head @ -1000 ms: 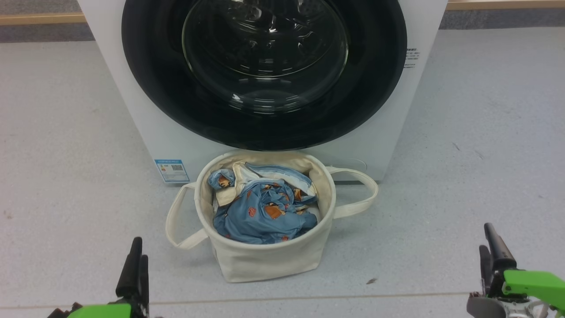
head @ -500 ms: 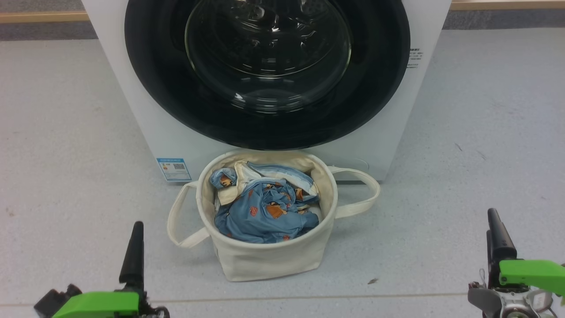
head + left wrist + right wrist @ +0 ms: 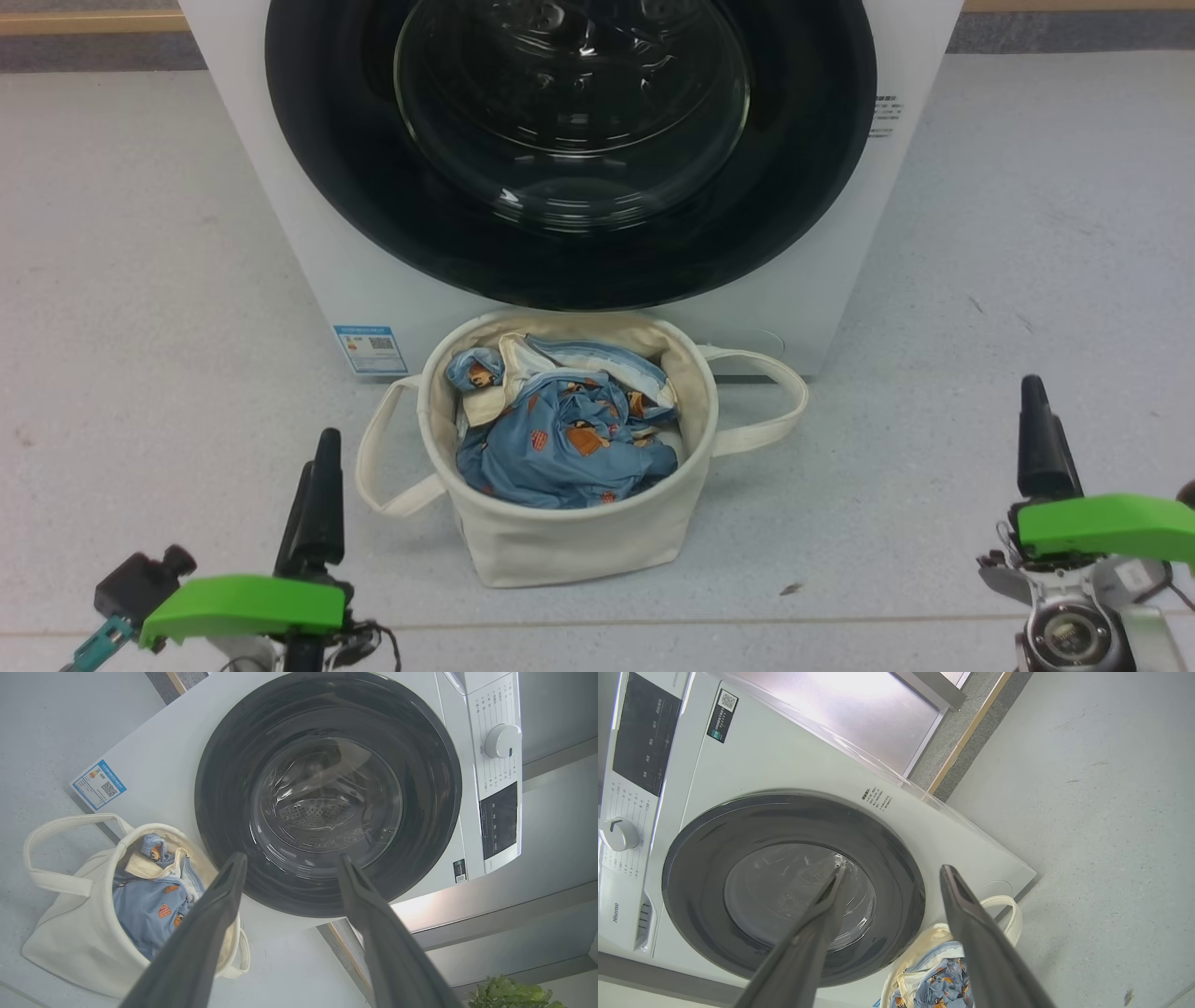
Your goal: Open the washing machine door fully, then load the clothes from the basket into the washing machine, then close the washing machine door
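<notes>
Currently: washing machine door [image 3: 569, 112] shut flush against front of white washing machine [image 3: 355, 289]. Basket [image 3: 560, 551] on grey floor [image 3: 980, 280], just on near side of washer, below door's lower rim, loop handles out to left and right. Clothes [image 3: 560, 439] heaped inside basket: blue printed fabric on top, beige piece at far left. Left gripper [image 3: 290, 857] near, just left of basket, jaws wide, nothing held. Right gripper [image 3: 892, 868] near, well right of basket, jaws wide, nothing held. Blue-and-white sticker [image 3: 371, 348] at washer's lower left.
</notes>
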`<state>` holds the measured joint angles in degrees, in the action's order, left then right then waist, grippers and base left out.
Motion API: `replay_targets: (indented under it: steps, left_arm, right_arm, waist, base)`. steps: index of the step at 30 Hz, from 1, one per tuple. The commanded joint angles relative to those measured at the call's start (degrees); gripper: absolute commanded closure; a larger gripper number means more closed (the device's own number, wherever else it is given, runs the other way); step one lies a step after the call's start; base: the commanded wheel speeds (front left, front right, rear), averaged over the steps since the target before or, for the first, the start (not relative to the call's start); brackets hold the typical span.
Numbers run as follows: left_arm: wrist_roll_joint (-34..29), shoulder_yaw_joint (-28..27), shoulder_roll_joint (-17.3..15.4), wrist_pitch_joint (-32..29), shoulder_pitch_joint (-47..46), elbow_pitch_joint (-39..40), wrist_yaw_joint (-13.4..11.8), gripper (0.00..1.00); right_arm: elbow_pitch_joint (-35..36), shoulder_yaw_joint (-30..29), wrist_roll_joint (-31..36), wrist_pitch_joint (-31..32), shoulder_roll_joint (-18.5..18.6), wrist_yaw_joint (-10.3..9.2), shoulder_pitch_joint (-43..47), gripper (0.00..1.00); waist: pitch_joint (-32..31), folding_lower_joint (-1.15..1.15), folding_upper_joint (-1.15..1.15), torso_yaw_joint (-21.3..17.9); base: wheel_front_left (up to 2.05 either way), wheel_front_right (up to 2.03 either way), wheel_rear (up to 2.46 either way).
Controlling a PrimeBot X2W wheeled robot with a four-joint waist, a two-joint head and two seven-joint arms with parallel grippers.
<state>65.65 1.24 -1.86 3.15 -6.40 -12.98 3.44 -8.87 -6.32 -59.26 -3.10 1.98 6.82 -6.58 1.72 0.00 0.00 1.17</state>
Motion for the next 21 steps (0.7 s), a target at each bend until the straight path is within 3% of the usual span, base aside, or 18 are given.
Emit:
replay_targets:
  steps: [1, 21]
  left_arm:
    - [-2.00, -0.36, -0.64, 0.73, -3.23, 2.68, -0.46, 0.00]
    - [-21.11, 4.96, -0.75, 4.08, -5.30, 4.81, -4.92, 0.00]
  right_arm:
    - [2.86, 0.98, 2.26, -0.74, 0.67, 0.32, -3.49, 0.00]
    - [3.42, 5.46, 21.90, -4.10, 1.46, 0.43, -6.40, 0.00]
  waist:
    - [0.02, 0.00, 0.00, 0.05]
    - [0.30, 0.00, 0.00, 0.05]
  base:
    - [0.00, 0.00, 0.00]
    - [0.00, 0.00, 0.00]
